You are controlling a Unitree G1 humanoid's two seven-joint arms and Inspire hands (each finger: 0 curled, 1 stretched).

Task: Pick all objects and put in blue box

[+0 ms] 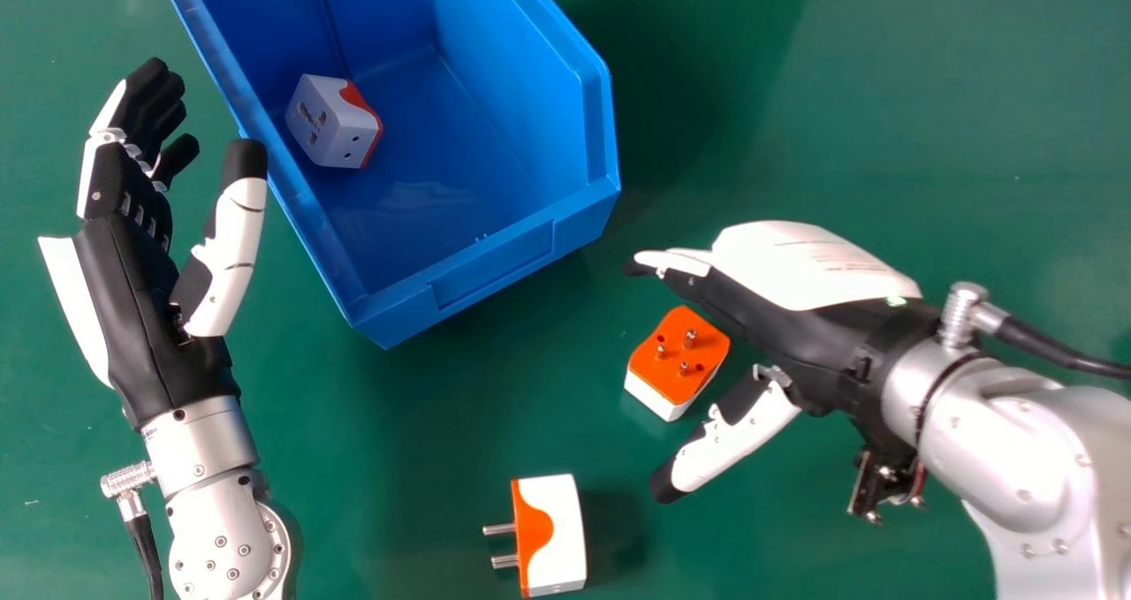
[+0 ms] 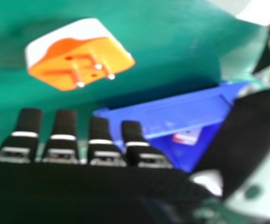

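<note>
One white cube-shaped plug adapter with orange trim (image 1: pixel 331 132) lies in the deep blue plastic box (image 1: pixel 490 266) in the head view, and two adapters are on the green worktop (image 1: pixel 954 158); I judge the step in hand to be picking up the second. That one, a white adapter with an orange pin face (image 1: pixel 676 361), sits just off the box's near corner, its three metal pins up; the white and orange two-pin adapter (image 1: pixel 557 534) lies nearer the robot, pins pointing left. The right hand (image 1: pixel 795 269) comes in from the right with fingers extended and thumb spread well away, holding nothing; the three-pin adapter is by the mouth between them. The left hand (image 1: pixel 128 304) is beside the box, fingers loosely bent, thumb apart.

In the right hand view, the fingers are side by side and the thumb stands clear; the orange pin face shows beyond the fingertips, with no contact visible; the next move, I think, calls for bringing thumb and fingers onto the adapter's white sides, clear of the pins, then lifting it over the box wall.
</note>
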